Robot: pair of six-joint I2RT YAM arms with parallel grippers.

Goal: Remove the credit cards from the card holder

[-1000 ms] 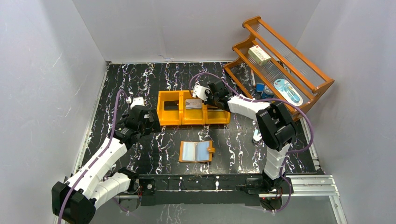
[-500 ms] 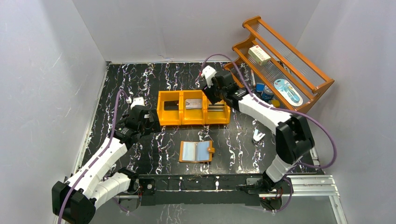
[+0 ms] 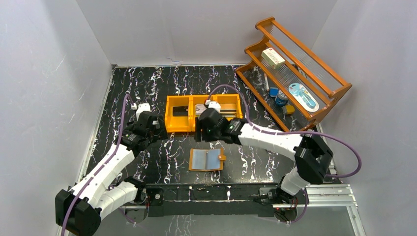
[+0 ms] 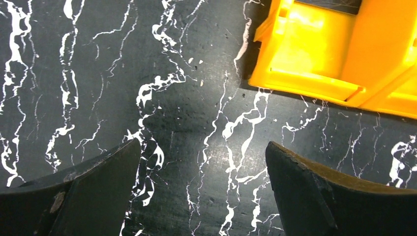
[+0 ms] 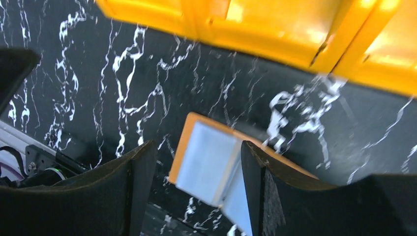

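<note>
**Square up over the wallet before closing**

The left gripper (image 4: 200, 147) hangs spread and empty over the table (image 3: 147, 83), beside the bin's (image 3: 179, 127) left end. Cards (image 3: 178, 111) lie in the bin. The wallet (image 3: 205, 160) lies open at the middle of the table's near edge. The right gripper (image 5: 196, 147) hovers above it, jaws apart, holding nothing. It should descend squarely onto one sleeve edge and pinch only a card. Whether any card remains inside, I cannot tell.
</note>
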